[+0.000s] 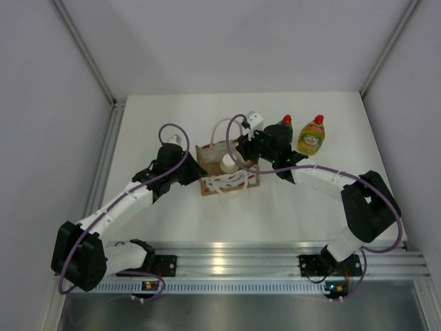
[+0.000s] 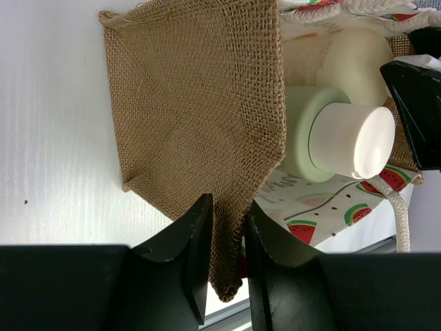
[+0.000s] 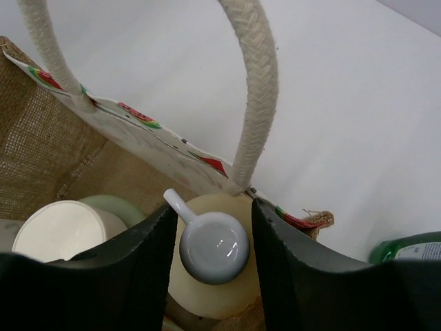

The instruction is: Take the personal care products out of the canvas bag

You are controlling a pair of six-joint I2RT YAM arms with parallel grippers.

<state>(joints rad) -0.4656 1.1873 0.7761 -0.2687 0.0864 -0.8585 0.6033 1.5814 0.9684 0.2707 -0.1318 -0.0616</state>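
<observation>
Canvas bag (image 1: 227, 185) holding pump bottle (image 3: 213, 249), pale cylinder (image 2: 303, 131) (white-capped), left claw (image 2: 229, 208) pinching its wall, right claw (image 3: 212, 210) astride pump, grip unclear

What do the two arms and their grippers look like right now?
The left arm and right arm match: white tubular links between bulky black joint housings, each with a thin purple cable looping loosely alongside. The left gripper and right gripper are matte black, with two flat, angular fingers apiece. Small lights glow at the bases.
</observation>
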